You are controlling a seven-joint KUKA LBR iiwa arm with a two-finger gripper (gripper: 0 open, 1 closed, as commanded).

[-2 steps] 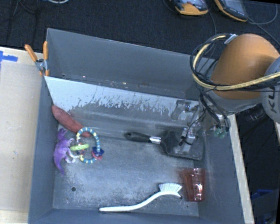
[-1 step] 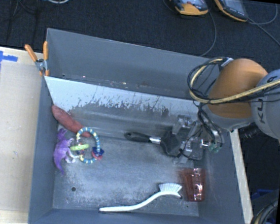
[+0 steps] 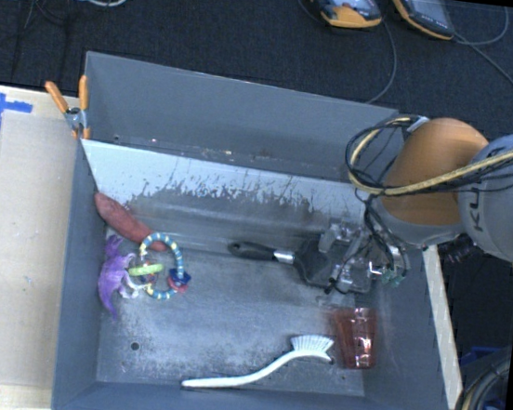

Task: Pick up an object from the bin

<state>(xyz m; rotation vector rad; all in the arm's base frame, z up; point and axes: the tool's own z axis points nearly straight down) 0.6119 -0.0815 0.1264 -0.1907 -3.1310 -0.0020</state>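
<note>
White brush (image 3: 257,375) lies nearest on the floor of the grey bin (image 3: 247,133), a clear red block (image 3: 354,336) just beyond its bristles at the right. Farther in, the hand (image 3: 346,269) sits over the wide end of a black-handled tool (image 3: 260,251); whether it is open or grips anything I cannot tell, so it should probably centre on that end and lift straight, clear of the block. At the left, a purple toy (image 3: 114,274), bead ring (image 3: 162,267) and reddish-brown lump (image 3: 122,217) lie bunched.

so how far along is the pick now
Done: nothing looks lifted; the white brush, red block and bead ring lie on the bin floor. In hand: the tool sits low at the black-handled utensil's head end. Left: lifting one thing clear.
</note>
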